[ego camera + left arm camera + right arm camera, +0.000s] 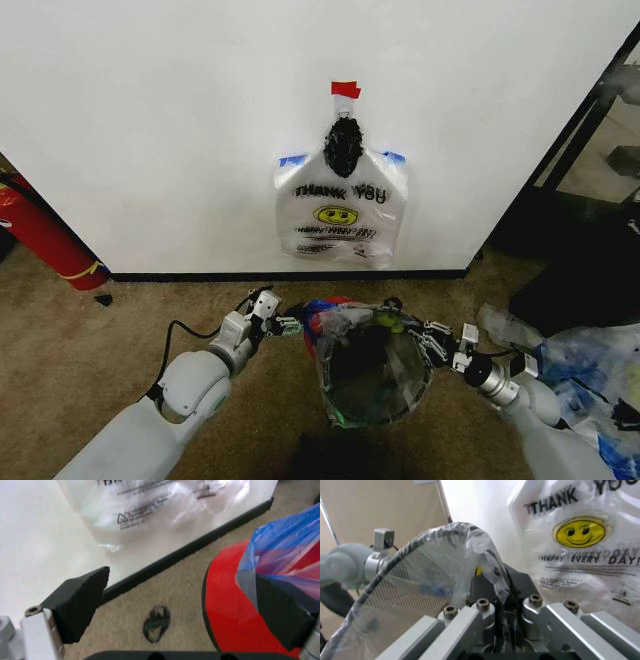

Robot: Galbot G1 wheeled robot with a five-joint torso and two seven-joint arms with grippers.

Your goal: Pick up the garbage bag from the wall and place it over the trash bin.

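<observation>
The trash bin, round, black mesh on a red base, is held up off the carpet in front of the wall. The garbage bag, thin, clear and bluish, is draped over its rim. My left gripper is at the bin's left side and stands open; one pad is over carpet, the other touches blue film. My right gripper is at the bin's right rim, shut on the bag film stretched over the mesh.
A white "THANK YOU" smiley bag hangs on the wall just behind the bin. A red fire extinguisher leans at the left. A heap of plastic bags lies at the right. A black baseboard runs along the carpet.
</observation>
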